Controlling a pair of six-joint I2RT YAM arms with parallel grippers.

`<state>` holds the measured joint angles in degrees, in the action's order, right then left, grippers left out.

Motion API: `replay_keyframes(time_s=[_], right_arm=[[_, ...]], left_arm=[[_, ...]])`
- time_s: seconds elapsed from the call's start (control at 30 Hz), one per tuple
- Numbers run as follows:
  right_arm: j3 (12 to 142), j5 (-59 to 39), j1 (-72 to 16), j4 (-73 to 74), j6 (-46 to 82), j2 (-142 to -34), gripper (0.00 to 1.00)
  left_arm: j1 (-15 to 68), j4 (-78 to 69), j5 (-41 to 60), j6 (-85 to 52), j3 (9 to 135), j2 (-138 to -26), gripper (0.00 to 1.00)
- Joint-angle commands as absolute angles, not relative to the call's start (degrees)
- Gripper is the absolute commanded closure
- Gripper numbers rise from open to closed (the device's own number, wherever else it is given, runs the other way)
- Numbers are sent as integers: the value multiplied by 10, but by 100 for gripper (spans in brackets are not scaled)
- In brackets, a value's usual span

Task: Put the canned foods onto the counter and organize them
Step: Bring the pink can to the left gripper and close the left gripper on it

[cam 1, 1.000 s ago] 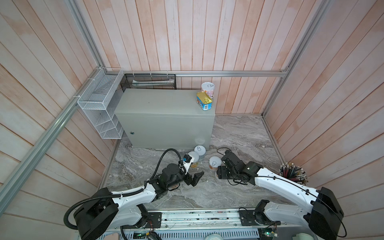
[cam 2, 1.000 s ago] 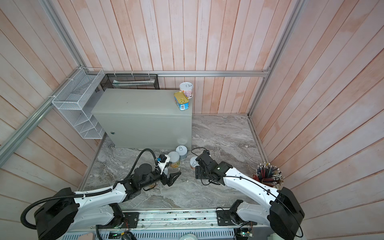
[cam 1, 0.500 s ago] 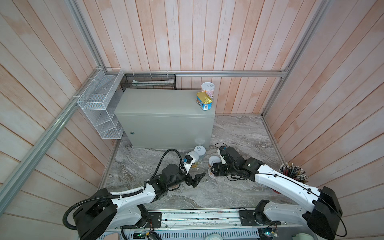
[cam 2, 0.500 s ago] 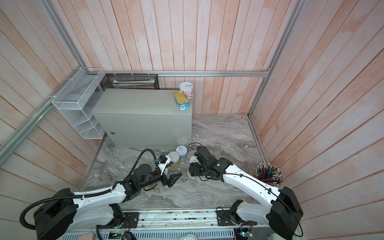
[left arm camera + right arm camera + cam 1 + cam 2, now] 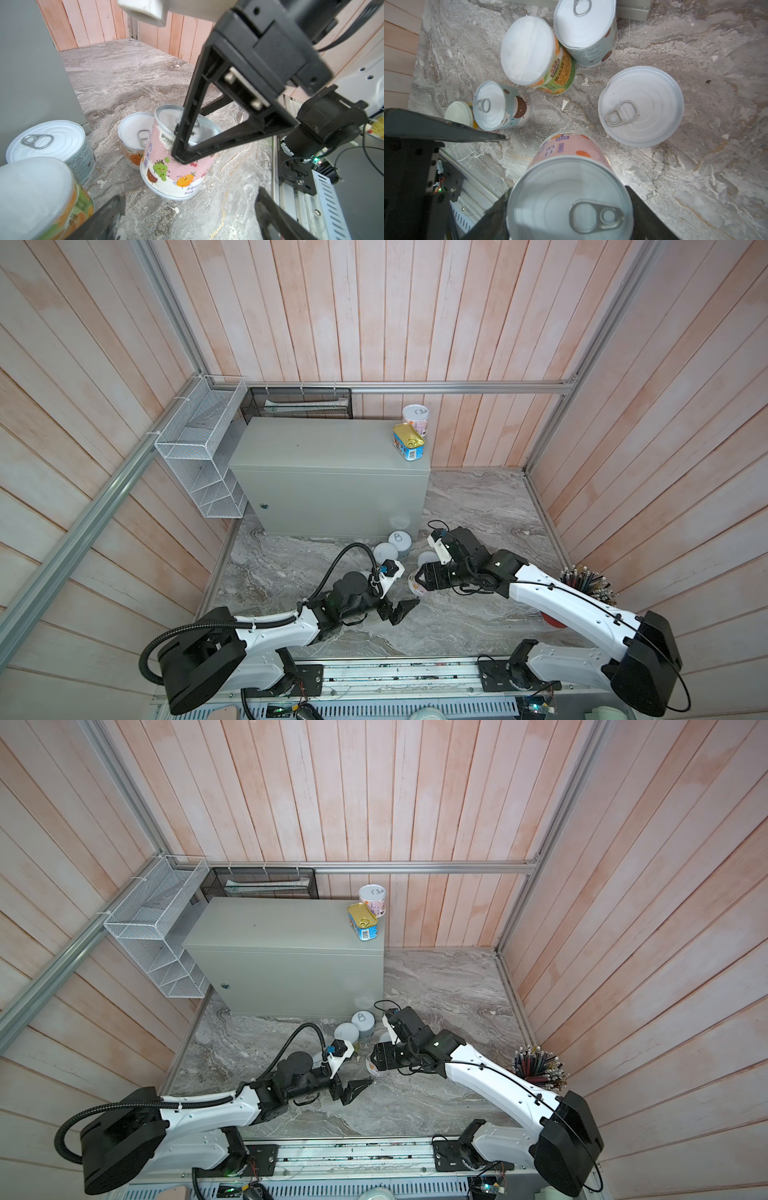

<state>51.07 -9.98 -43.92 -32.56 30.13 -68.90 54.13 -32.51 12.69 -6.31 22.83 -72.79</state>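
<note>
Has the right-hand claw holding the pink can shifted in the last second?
Yes. In a top view the right gripper, shut on the pink can, has swung left, away from the pencil cup, toward the left gripper.

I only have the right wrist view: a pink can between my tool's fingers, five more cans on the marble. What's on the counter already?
Observer: Two items sit on the counter, at its far right corner: a round pink-labelled can and, just in front, the gold-topped blue tin.
Operator: What's my other arm doing?
Observer: The left tool is open and empty, low over the marble.
Operator: Am I holding mine upright?
Observer: No, the held can is tilted in the right tool. I cannot tell whether its base has left the marble.
</note>
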Motion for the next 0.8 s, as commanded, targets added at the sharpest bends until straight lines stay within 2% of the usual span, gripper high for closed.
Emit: replay_keyframes(time_s=[0.0,0.77], right_arm=[[541,-148,-437,-309,288,-668,36],[535,-217,-428,-292,285,-633,37]], left_arm=[[542,-344,142,-48,252,-745,0],[542,-367,188,-53,284,-783,0]])
